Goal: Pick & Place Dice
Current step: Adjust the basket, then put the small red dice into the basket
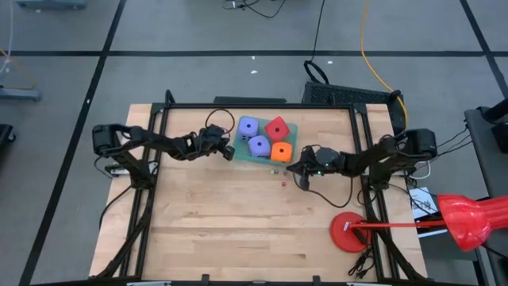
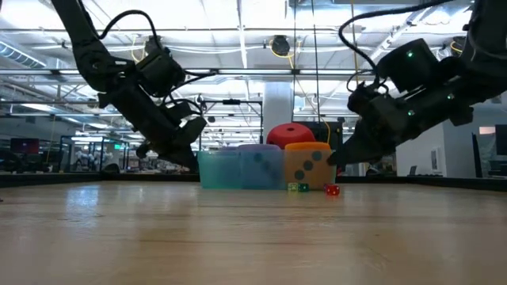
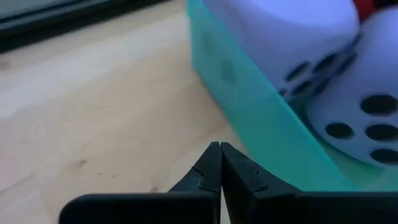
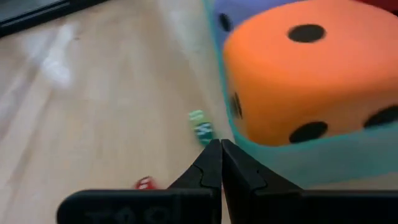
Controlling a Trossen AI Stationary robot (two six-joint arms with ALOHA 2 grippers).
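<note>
The wooden tabletop (image 1: 238, 214) fills the middle of the high view, with a dark arm reaching in from each side toward its far central part.

The left arm (image 1: 151, 141) stretches in from the left edge, and the right arm (image 1: 373, 159) comes in from the right edge, both bent low over the wood.

A teal tray (image 1: 242, 152) sits at the far middle of the tabletop, between the two arms. All four big dice are inside it: one purple-blue die (image 1: 248, 126) at the far left corner, the red die (image 1: 276, 129) at the far right, the second purple-blue die (image 1: 259, 145) at the near left, and the orange die (image 1: 281, 152) at the near right. In the low view the orange die (image 2: 309, 165) stands at the front with the red die (image 2: 289, 134) rising behind it.

The left claw (image 1: 228, 151) is just beside the tray's left wall, low near the wood. Its fingers are pressed together with nothing between them, as the left wrist view shows (image 3: 220, 163).

The right claw (image 1: 292, 168) is just beside the tray's near right corner, close to the orange die. Its fingers are likewise closed tight and empty (image 4: 220, 160).

On the wood just in front of the tray lie four very small dice: two tiny green ones (image 4: 200, 126) close to the tray wall and two tiny red ones.
</note>
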